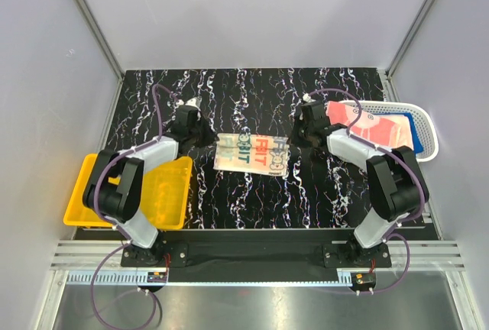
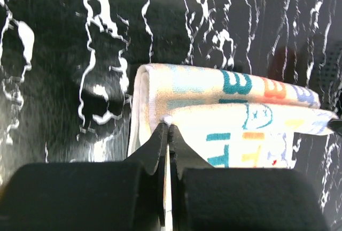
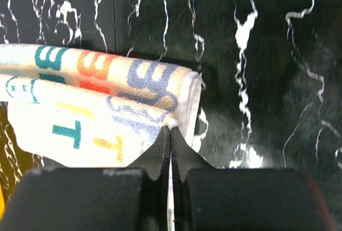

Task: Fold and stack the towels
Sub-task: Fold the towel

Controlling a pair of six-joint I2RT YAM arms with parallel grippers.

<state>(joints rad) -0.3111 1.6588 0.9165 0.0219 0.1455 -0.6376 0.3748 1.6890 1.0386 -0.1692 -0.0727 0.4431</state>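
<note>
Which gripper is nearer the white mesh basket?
Right. The right gripper pinches the right end of the lettered towel, just beside the white mesh basket; the left gripper pinches the opposite end, farther away.

Blue towel (image 1: 413,133) mostly covered, yellow bin (image 1: 170,192) partly hidden

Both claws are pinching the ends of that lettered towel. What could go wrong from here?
1. The left gripper and right gripper each pinch just a thin corner of the lettered towel's top layer, so it might slip free.
2. Its layers lie offset, so uneven pulling could skew the fold.
</note>
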